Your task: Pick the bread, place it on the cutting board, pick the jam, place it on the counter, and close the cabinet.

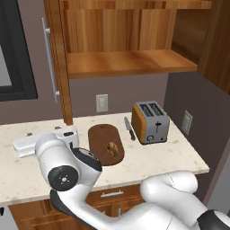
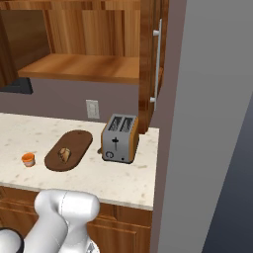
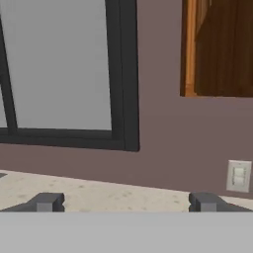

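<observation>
Cabinet [image 1: 130, 40] above the desk [image 1: 170, 152] stands open, shelf bare, left door [image 1: 56, 58] swung out with its silver handle showing. Cutting board [image 1: 101, 137] lies mid-desk, just left of the toaster [image 1: 150, 122], a knife [image 1: 129, 129] between them. Bread [image 1: 111, 147] sits on the board's near half. Jam [image 2: 28, 159] sits on the desk left of the board, apart from it, toward the front edge. End effector [image 3: 126, 202] jaws wide apart, empty, facing the back wall, window [image 3: 59, 74] and outlet [image 3: 238, 175].
</observation>
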